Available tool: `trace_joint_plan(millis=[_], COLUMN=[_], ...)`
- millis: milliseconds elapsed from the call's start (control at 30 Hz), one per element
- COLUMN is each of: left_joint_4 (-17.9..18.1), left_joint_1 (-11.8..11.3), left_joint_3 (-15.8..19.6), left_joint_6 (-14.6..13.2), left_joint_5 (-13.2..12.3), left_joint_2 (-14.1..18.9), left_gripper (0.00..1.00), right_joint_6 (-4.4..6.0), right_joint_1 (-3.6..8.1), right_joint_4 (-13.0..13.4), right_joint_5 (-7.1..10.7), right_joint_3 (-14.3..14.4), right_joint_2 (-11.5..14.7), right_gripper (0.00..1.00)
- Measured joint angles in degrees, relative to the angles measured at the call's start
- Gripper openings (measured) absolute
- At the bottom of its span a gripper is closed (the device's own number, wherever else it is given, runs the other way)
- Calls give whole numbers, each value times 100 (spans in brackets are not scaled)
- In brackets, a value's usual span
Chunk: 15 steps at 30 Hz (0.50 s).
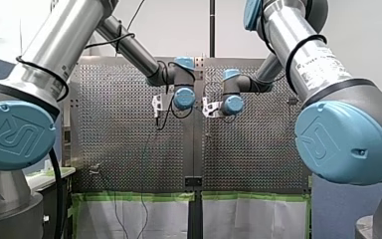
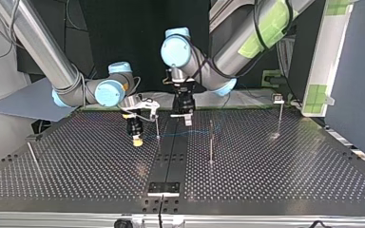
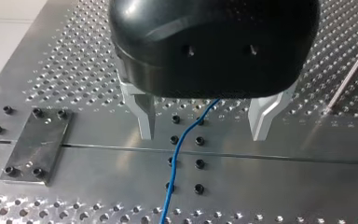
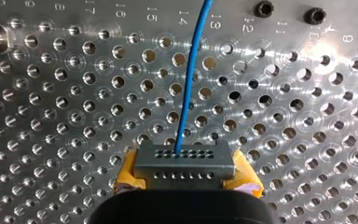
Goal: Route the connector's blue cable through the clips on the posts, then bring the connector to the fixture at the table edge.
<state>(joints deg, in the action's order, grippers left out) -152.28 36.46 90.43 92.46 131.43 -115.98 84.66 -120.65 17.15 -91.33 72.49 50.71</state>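
The right gripper is closed, its yellow pads on the connector, above the table's middle. The left gripper stands wide open around the blue cable. Routing through the posts and the delivery both seem not yet done.

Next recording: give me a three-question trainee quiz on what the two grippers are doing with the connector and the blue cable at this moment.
1. True or false: my right gripper is shut on the connector.
2. Multiple choice: in the left wrist view, the blue cable runs A) between the open fingers of my left gripper, touching neither; B) outside both fingers; C) wound around one finger.
3. Fill in: the pads gripping the connector are ____ in colour.

Key: 1 true; 2 A; 3 yellow.
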Motion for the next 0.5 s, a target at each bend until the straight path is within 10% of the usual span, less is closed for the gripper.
trace_joint_plan(millis=[500], left_joint_4=[-217], left_joint_1=[-198], left_joint_3=[-477], left_joint_6=[-60], left_joint_5=[-123], left_joint_2=[-254], left_gripper=[100], right_joint_6=[-21], right_joint_1=[-2], right_joint_4=[12], right_joint_5=[2], right_joint_3=[2], right_joint_2=[-17], right_gripper=[0])
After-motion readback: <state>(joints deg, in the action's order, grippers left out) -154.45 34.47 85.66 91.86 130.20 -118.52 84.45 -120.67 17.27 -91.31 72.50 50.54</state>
